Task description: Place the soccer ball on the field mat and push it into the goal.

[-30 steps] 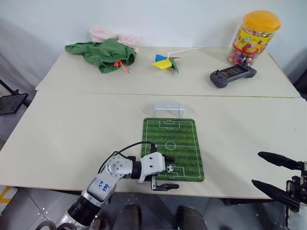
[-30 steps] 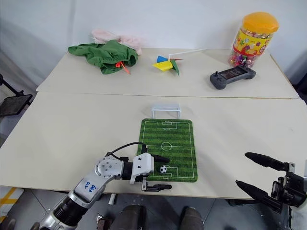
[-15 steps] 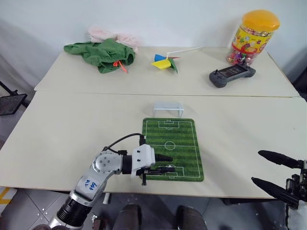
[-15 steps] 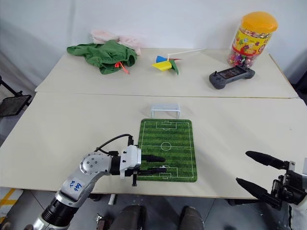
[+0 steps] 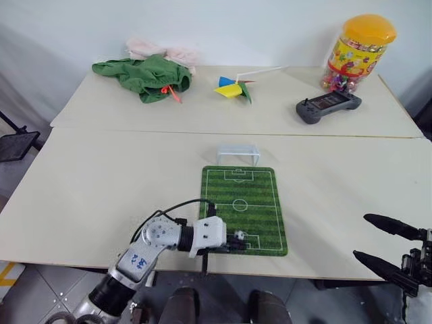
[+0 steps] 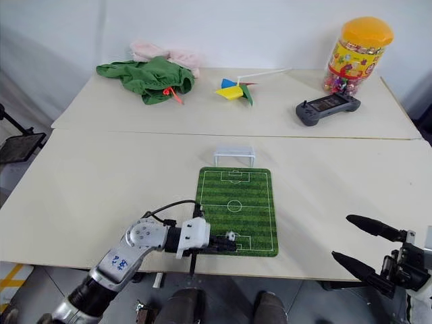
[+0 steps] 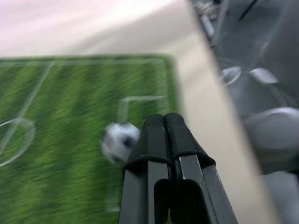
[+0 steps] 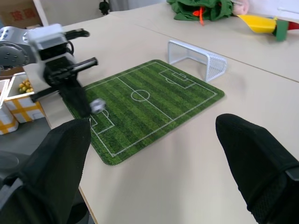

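We found the left gripper [image 7: 163,122] with its jaws pressed together, nothing between them, lying low over the near end of the field mat [image 5: 244,196]. The soccer ball [image 7: 119,141] sat on the mat just beside the closed fingertips, at the near printed goal box; in the left wrist view it was smeared, so we could not tell whether the fingers touched it or merely stood next to it. The right gripper [image 6: 358,239] hung off the near right edge of the worktop [image 5: 101,182] with its jaws spread wide apart and empty, well away from the mat. The goal [image 5: 237,152] stood upright just past the mat's far end, its mouth facing the mat. On the farther worktop lay a green cloth [image 5: 145,75] with something pink partly hidden behind it, a coloured pinwheel [image 5: 233,88], a dark handheld game console [image 5: 328,106] and a candy jar [image 5: 359,50] with an orange lid. The left arm's lower part ran out of the bottom of the head views, and the right arm was cut off at the picture's corner.
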You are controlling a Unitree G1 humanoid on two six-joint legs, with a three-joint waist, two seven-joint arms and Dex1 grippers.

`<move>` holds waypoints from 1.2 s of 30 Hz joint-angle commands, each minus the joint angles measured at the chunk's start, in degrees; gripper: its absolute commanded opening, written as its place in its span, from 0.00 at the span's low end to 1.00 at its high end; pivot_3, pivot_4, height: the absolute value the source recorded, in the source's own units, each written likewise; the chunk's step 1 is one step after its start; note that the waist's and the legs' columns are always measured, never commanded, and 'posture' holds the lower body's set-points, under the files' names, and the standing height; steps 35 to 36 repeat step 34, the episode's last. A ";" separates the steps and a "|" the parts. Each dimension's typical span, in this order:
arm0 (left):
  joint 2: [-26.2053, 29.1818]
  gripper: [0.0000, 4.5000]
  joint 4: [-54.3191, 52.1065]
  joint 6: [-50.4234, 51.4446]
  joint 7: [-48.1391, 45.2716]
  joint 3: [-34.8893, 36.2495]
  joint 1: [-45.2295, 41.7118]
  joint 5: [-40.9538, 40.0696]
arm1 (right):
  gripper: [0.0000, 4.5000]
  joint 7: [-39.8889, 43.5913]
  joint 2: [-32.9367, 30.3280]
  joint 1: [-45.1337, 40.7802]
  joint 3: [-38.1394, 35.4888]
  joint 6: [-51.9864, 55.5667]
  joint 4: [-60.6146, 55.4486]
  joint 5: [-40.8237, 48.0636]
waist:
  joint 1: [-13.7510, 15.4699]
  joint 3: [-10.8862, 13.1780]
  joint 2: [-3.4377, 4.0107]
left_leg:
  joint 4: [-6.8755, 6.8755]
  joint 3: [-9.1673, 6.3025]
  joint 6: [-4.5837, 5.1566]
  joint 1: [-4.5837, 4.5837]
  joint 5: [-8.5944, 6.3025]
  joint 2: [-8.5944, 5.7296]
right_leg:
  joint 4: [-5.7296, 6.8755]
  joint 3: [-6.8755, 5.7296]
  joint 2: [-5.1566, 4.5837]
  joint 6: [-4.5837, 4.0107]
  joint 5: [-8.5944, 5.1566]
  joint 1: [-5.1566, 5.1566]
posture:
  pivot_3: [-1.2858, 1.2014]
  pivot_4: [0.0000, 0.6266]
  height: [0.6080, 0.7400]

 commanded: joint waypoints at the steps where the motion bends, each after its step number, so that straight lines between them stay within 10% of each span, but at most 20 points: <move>1: -1.66 0.01 2.24 -1.80 2.44 -0.39 -2.25 2.74 | 1.00 -0.80 1.07 0.69 -0.91 -1.58 -1.51 -0.10 | -0.03 0.00 0.00 | -0.02 0.00 -0.01 0.00 0.00 0.00 | 0.00 0.00 0.00 0.00 0.00 -0.01 | 0.52 0.24 1.00; 10: -10.18 0.01 5.31 1.08 15.77 8.47 -11.32 3.14 | 1.00 -2.11 3.06 0.92 0.03 -3.42 -1.31 -1.25 | -0.12 0.00 -0.01 | 0.05 0.01 -0.03 -0.04 0.03 -0.01 | -0.02 0.02 0.00 0.11 0.09 0.01 | 0.52 0.24 1.00; 30: 0.95 0.01 -2.74 13.63 0.47 18.12 1.16 -16.96 | 1.00 0.01 -1.47 -11.63 5.65 -5.27 10.22 -4.48 | -1.10 0.00 0.00 | 0.02 0.12 -0.20 0.04 0.10 0.01 | 0.03 0.11 0.03 0.11 0.09 -0.02 | 0.52 0.24 1.00; 36: 3.22 0.19 -0.46 6.77 1.62 21.42 2.46 -13.74 | 1.00 1.10 -3.51 -15.74 7.06 -5.48 14.13 -5.24 | -1.37 0.00 0.00 | 0.08 0.11 -0.18 0.04 0.10 0.00 | 0.05 0.12 0.02 0.11 0.09 0.00 | 0.52 0.24 1.00</move>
